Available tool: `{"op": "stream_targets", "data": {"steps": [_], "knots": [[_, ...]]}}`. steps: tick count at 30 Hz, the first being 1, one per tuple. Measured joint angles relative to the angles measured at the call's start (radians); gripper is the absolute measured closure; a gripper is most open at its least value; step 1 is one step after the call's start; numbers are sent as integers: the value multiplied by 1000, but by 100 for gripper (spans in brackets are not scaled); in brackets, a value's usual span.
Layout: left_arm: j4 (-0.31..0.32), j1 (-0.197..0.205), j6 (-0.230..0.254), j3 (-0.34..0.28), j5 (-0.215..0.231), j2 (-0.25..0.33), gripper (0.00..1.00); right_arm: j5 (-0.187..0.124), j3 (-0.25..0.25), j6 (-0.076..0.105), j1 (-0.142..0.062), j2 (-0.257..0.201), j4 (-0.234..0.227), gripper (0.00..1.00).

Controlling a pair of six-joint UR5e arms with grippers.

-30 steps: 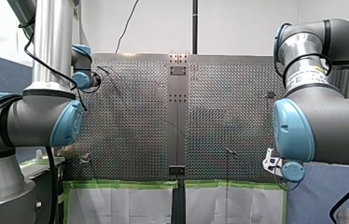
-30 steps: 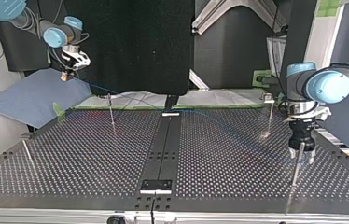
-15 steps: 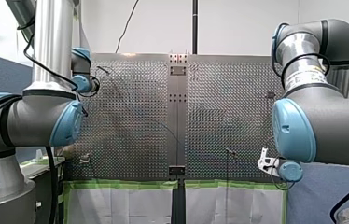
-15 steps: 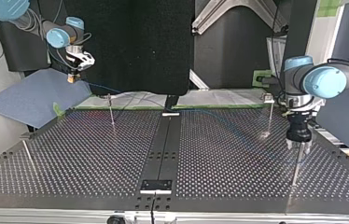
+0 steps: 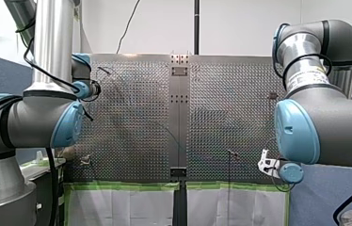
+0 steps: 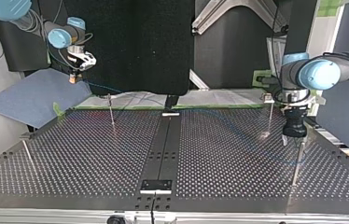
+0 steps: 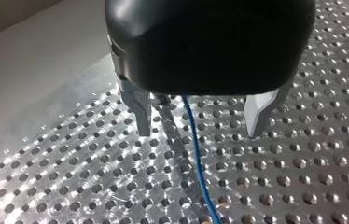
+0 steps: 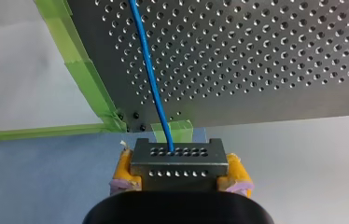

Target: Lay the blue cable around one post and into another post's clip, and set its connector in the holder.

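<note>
Fingers (image 7: 141, 114) of my left gripper (image 7: 199, 134) stand wide apart and hold nothing. The blue cable (image 7: 195, 140) runs through the gap between them, over the table (image 7: 303, 158) full of holes, and touches neither finger. In the top view this gripper hangs low over the table at the right side, just above a thin post (image 6: 296, 167). The cable reaches that post, but I cannot tell if it bends around it. From there the cable goes in a long faint curve across the table toward the far left corner. My right gripper (image 8: 177, 171) is up there, off the table's edge and over a blue mat (image 6: 28, 100). Its yellow pads (image 8: 125, 169) squeeze a grey connector (image 8: 177, 157) from both sides. The connector has two rows of small holes, and the cable comes out among them. Green tape (image 8: 86, 74) runs along the table's edge ahead of this gripper. In the top view a far left post (image 6: 111, 111) and a far right post (image 6: 269, 116) stand near the table's far edge, well apart from each other.
</note>
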Motion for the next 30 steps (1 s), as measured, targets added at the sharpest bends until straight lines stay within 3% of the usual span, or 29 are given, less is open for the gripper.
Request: {"op": "stream_targets", "data": {"steps": [3, 10, 14, 20, 30], "knots": [[-22, 4, -8, -11, -14, 22, 0, 0, 0, 1, 2, 0, 0, 100], [-93, 36, 47, -74, -78, 91, 0, 1, 0, 3, 6, 0, 0, 100], [-132, 70, 86, -102, -71, 130, 0, 1, -2, 3, 6, 0, 0, 100], [-187, 117, 141, -68, -33, 186, 0, 0, -8, 4, 10, 0, 2, 100], [-278, 124, 232, 22, -14, 277, 0, 1, -17, 5, 14, 0, 14, 100]]}}
